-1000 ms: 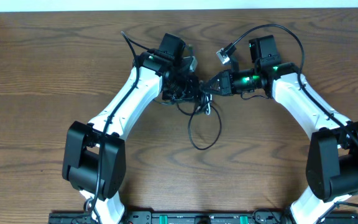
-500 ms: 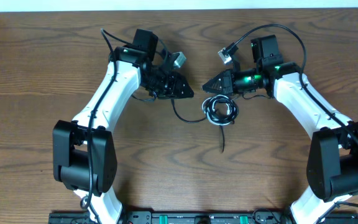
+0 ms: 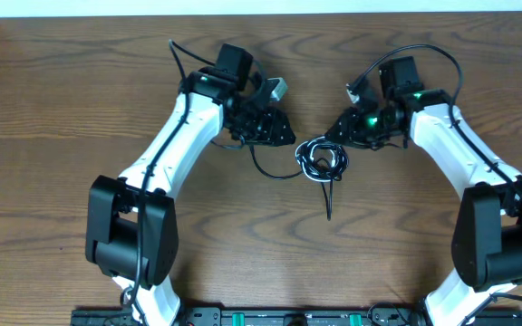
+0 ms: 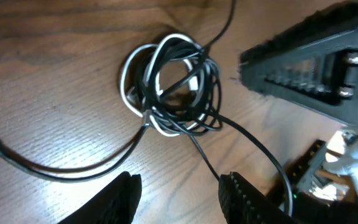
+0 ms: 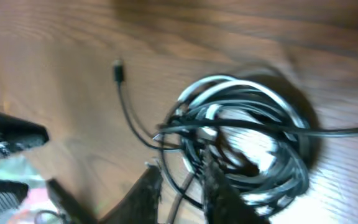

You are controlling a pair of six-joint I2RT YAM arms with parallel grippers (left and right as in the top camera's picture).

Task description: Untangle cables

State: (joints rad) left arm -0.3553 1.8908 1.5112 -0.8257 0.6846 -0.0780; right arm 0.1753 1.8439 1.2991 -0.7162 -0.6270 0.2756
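So the cables [image 4: 207,87] are sitting knotted just right of centre overhead. Left gripper [image 4: 179,186] is hanging apart, empty. Right gripper [image 5: 182,177] is barely apart, one strand running between, looking unpinched. Seems they're choosing grips: next needs pinching separate strands and pulling outward.

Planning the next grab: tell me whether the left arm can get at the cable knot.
Probably yes. The left gripper faces the cable knot, jaws apart, only a loose strand between; the right gripper crowds the far side.
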